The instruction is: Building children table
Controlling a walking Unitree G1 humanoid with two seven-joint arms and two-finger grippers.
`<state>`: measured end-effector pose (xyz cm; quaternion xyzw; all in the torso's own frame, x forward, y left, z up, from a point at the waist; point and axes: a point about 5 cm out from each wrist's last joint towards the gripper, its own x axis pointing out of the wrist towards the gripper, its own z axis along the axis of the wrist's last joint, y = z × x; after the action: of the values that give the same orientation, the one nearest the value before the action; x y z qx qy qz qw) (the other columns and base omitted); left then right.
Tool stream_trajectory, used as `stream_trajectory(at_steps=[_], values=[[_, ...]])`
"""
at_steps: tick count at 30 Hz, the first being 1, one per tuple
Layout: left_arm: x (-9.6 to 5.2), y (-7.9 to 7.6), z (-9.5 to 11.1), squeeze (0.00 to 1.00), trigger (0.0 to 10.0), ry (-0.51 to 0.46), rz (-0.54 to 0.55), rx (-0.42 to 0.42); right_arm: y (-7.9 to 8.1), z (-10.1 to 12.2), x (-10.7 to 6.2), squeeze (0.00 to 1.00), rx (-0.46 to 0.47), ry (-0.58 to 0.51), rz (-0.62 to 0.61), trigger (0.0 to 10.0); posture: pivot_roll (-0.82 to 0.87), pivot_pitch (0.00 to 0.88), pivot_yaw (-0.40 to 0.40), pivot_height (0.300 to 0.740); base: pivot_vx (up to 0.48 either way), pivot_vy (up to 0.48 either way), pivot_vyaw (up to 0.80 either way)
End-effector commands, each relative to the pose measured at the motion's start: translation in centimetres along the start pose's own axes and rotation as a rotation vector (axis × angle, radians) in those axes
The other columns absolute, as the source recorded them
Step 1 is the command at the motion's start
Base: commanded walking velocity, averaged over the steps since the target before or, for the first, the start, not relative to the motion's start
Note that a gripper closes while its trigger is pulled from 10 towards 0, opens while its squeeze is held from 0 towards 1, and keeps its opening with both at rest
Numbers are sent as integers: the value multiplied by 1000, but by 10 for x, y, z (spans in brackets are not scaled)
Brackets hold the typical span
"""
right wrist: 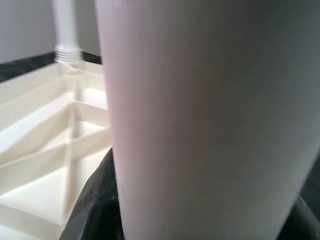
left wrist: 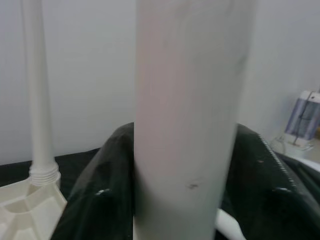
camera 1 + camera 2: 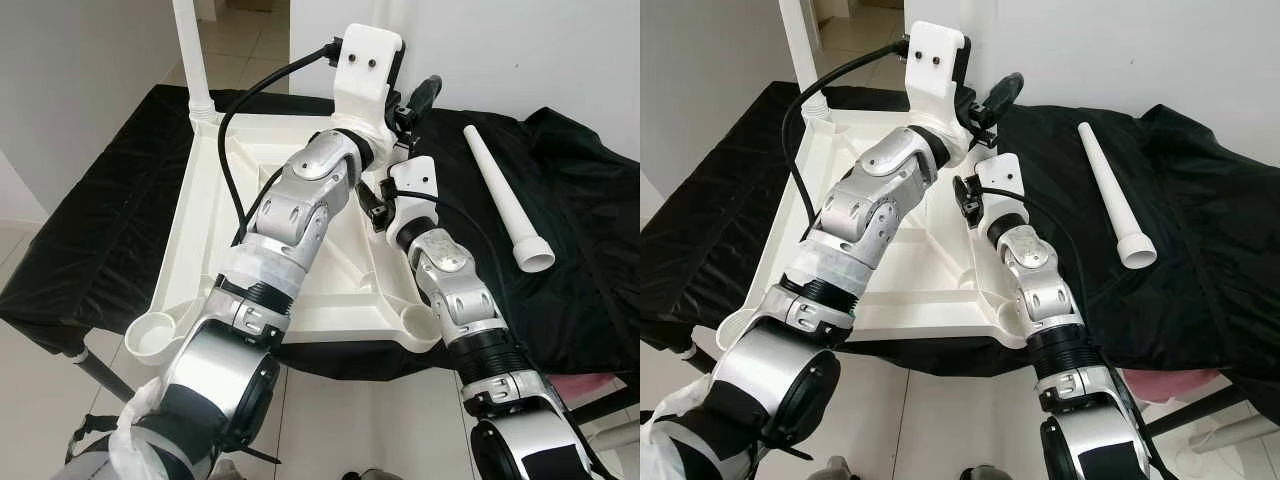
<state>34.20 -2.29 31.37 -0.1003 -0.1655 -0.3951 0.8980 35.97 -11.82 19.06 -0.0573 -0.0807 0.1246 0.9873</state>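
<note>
A white plastic tabletop (image 3: 200,230) lies upside down on a black cloth (image 3: 90,230). One white leg (image 3: 190,50) stands screwed into its far left corner. Both arms reach to the far right corner. My left gripper (image 3: 412,105) is there, one black finger (image 3: 427,92) sticking up, shut on a second upright table leg (image 2: 185,120). That leg stands very close in the right wrist view (image 1: 210,120) too, and my right gripper (image 3: 965,195) sits low beside it under the left wrist. In the eye views the left wrist housing hides this leg.
A loose white leg (image 3: 500,190) lies on the cloth to the right. Round sockets (image 3: 150,335) (image 3: 420,325) sit at the tabletop's near corners, by the front edge. A white wall stands close behind. Tiled floor (image 3: 380,420) lies below.
</note>
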Motion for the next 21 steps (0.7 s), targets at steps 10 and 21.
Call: stream_trajectory(at_steps=[10, 21], values=[[-9, -13, 8, 51, 10000, -41, -144, 29, -29, -3, -4, 0, 102, 11, -209, 10000, -24, 0, -41, 740, 0, 0, 0], [-24, -13, 5, 0, 10000, -78, -130, 30, -42, -4, -15, 0, 278, -41, -308, 10000, -24, 0, -34, 740, 0, 0, 0]])
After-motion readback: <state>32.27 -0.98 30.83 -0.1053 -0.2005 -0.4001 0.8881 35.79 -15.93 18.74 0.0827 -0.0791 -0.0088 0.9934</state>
